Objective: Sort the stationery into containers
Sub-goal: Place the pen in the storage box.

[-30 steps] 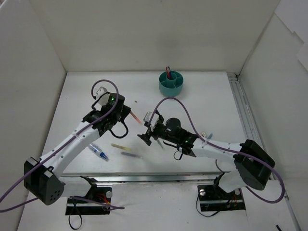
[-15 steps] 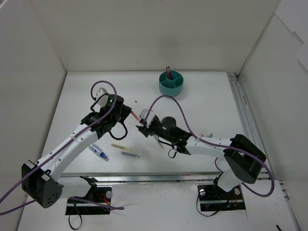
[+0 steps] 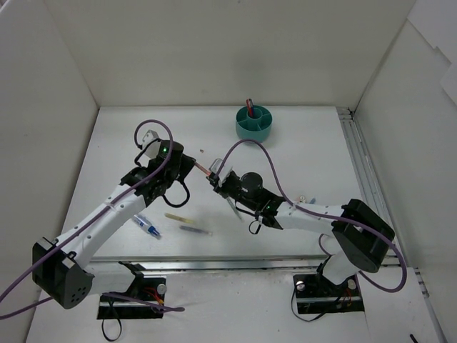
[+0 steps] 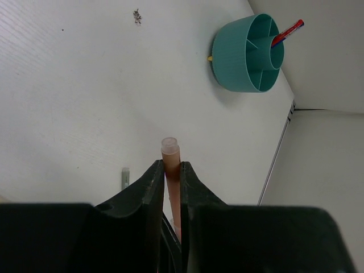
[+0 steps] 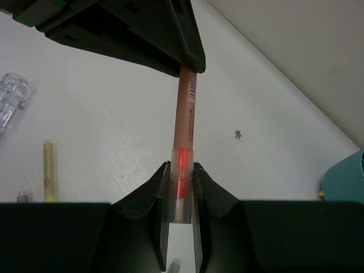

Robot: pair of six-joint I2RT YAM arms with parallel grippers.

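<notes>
Top external view: since half a second ago the right fingers [image 3: 216, 178] have moved up to meet the orange pen [image 3: 203, 169]. The left fingers [image 3: 187, 166] hold that pen above the middle of the surface [image 3: 314, 157], well apart from the cup [image 3: 253, 123]. A second ago the right fingers hung clear of the pen, nearer the arm bases. The left arm has barely shifted.

Both pairs of fingers now pinch the pen. In the left wrist view the black, wedge-shaped left fingers are pressed onto the barrel, with its pale round end poking out past them. In the right wrist view the right fingers clamp the other end, a translucent sleeve with red showing through it. The barrel is a slim matt cylinder with a printed barcode.

The cup is round teal plastic with a smooth outer wall and thin dividers, and a red pen [image 4: 287, 32] leans in one compartment. A yellow pen [image 3: 175, 216], a grey pen [image 3: 194, 230] and a blue-and-white pen [image 3: 146, 226] lie flat on the white, finely grooved surface.
</notes>
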